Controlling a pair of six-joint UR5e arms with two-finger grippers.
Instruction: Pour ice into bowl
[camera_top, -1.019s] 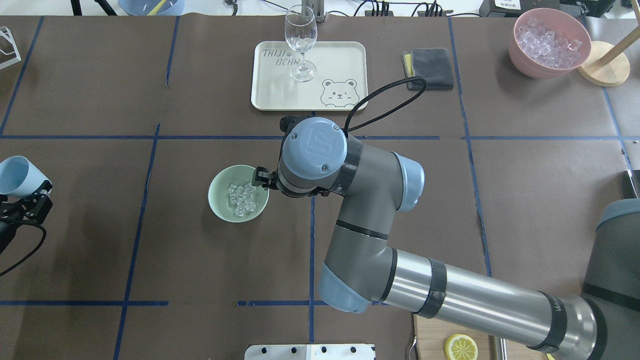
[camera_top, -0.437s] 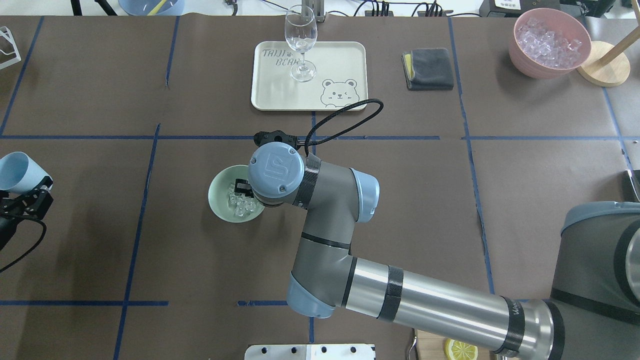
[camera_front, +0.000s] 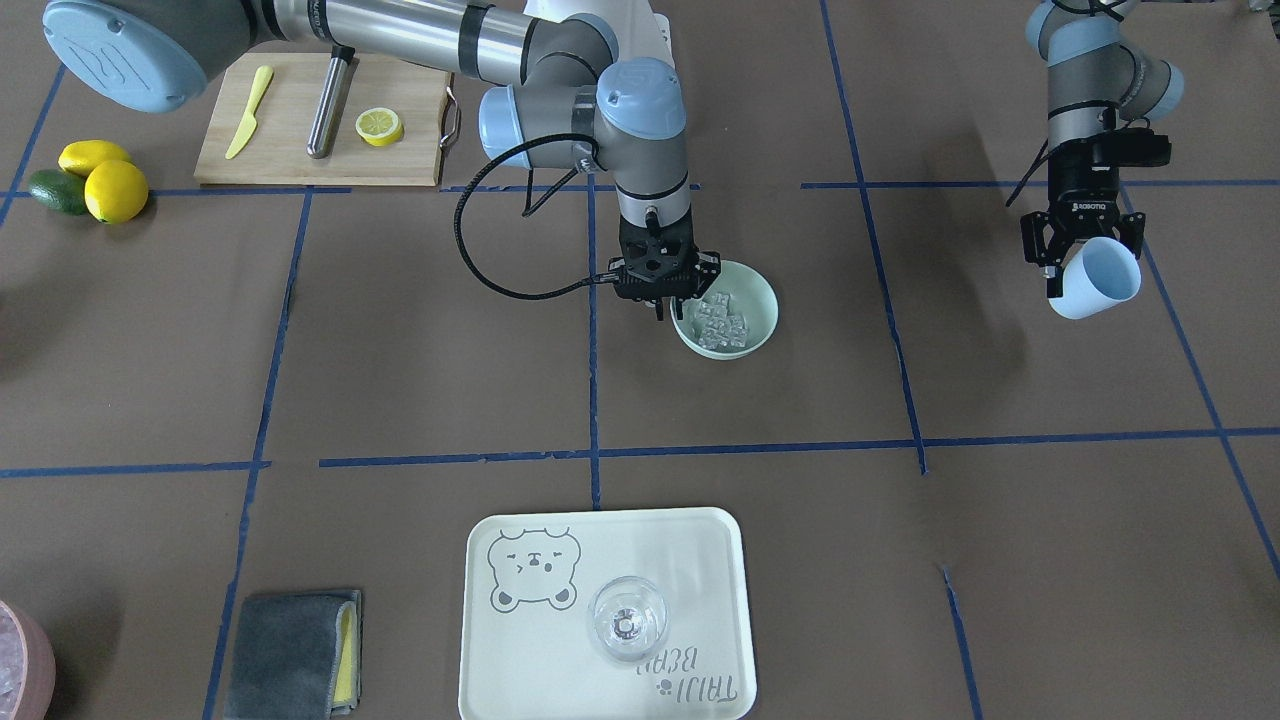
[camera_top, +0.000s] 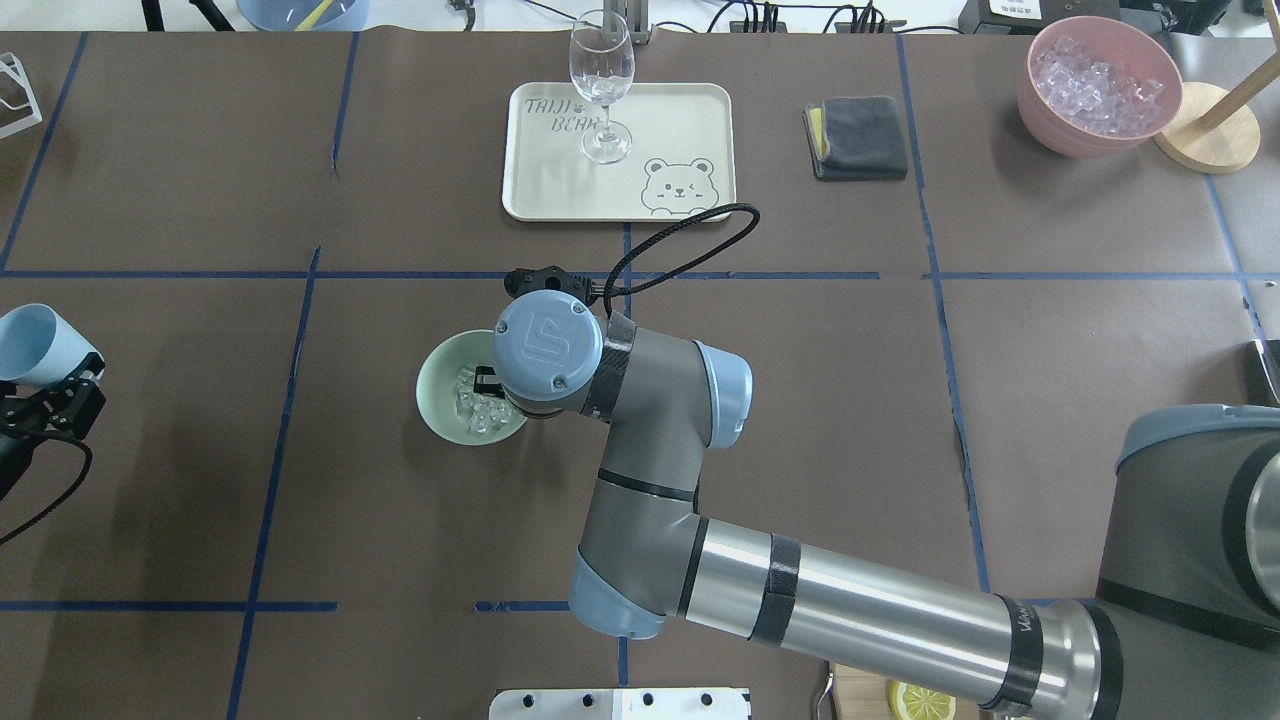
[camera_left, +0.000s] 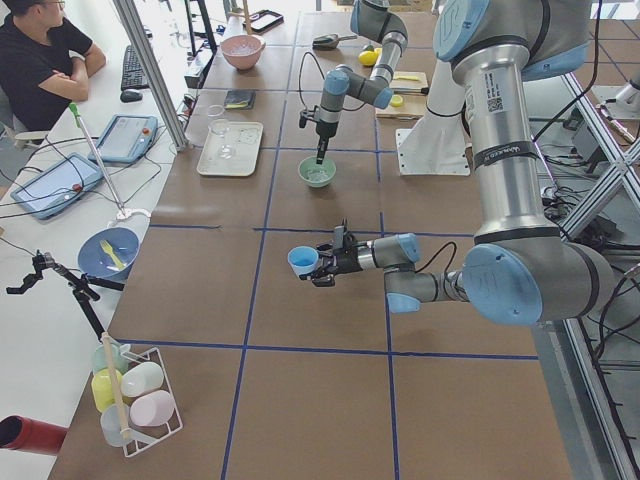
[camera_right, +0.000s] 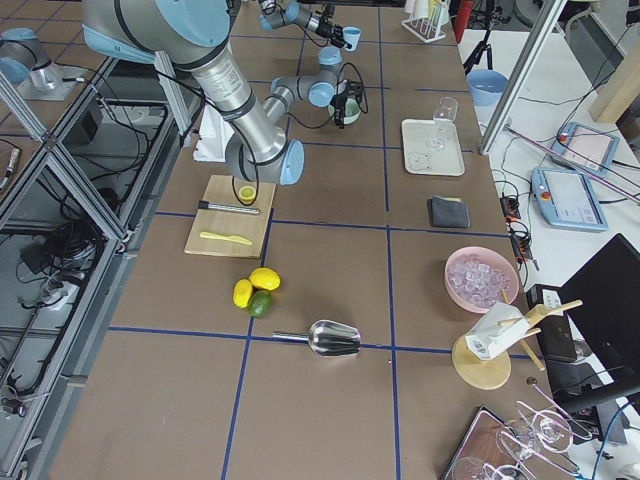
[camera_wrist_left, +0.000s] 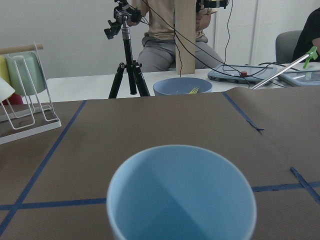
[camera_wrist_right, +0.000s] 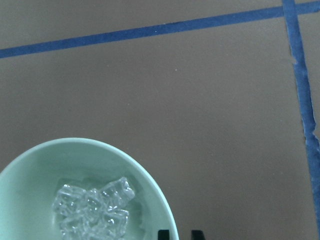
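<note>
Two tools are showing. The right tool (camera_front: 662, 300) is hanging straight down at the bowl (camera_front: 757, 292), over the rim on the robot's right side. Its fingertips (camera_wrist_right: 164, 234) are standing slightly apart, one over the inside of the bowl and one over the outside, with the rim running between them. Whether they are touching the rim I cannot tell. The bowl is sitting upright on the surface (camera_front: 420, 340), and the ice (camera_front: 722, 322) is lying heaped in its bottom, all of it within the walls. Well apart from the bowl, on the robot's left, the left tool (camera_front: 1085, 258) is clamping a blue cup (camera_front: 1100, 285) and holding it tilted on its side, clear of the surface.
</note>
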